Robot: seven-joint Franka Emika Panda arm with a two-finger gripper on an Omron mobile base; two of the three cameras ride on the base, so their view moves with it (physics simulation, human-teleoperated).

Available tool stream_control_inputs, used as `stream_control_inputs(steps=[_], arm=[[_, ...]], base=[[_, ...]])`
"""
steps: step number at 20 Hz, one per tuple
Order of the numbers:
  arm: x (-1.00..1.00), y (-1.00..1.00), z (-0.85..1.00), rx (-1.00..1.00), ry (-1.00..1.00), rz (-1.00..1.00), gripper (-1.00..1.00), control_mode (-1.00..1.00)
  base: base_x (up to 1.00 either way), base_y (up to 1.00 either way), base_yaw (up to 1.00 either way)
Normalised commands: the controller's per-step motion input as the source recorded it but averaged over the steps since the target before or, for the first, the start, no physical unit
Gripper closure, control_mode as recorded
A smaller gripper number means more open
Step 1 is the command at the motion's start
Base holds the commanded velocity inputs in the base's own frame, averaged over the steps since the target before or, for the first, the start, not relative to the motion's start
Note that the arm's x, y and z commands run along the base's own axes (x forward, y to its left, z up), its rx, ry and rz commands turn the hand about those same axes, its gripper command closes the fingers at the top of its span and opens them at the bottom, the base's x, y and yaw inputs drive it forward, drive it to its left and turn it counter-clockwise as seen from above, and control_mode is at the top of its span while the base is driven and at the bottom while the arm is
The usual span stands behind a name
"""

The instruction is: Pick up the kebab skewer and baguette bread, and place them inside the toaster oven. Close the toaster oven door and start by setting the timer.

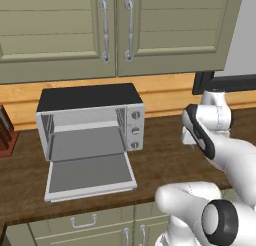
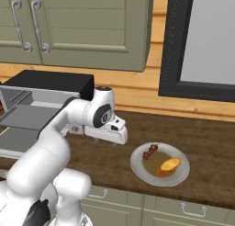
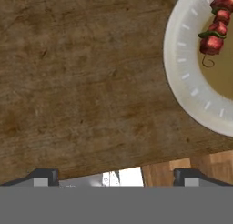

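Glossy white rounded arm segments [image 2: 50, 147] — black joint rings — and a seemingly dark-tipped pincer [image 3: 116, 175].

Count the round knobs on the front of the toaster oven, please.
3. They sit in a vertical row on the right panel of the toaster oven: top knob, middle knob, bottom knob. None seems hidden.

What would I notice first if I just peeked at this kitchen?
Probably the boxy silver toaster oven on the brown wooden counter, with its glass door dropped wide open. Then the round grey plate to its right, holding a dark red kebab skewer beside a golden baguette piece.
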Motion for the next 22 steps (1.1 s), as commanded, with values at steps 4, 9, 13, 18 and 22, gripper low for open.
stream_control_inputs(steps=[4, 9, 13, 18, 22], arm=[[0.12, -0.69, -0.11, 0.00, 0.01, 0.00, -1.00, -1.00], [0.25, -0.66, -0.11, 0.00, 0.02, 0.00, -1.00, -1.00], [0.37, -0.51, -0.08, 0.05, 0.01, 0.00, -1.00, -1.00], [0.56, -0.42, -0.19, 0.16, 0.02, 0.00, -1.00, -1.00], [0.34, -0.51, -0.33, 0.16, 0.00, -0.01, -1.00, -1.00]], base=[[0.00, 0.00, 0.00], [0.00, 0.00, 0.00], [0.00, 0.00, 0.00], [0.00, 0.00, 0.00], [0.00, 0.00, 0.00]])
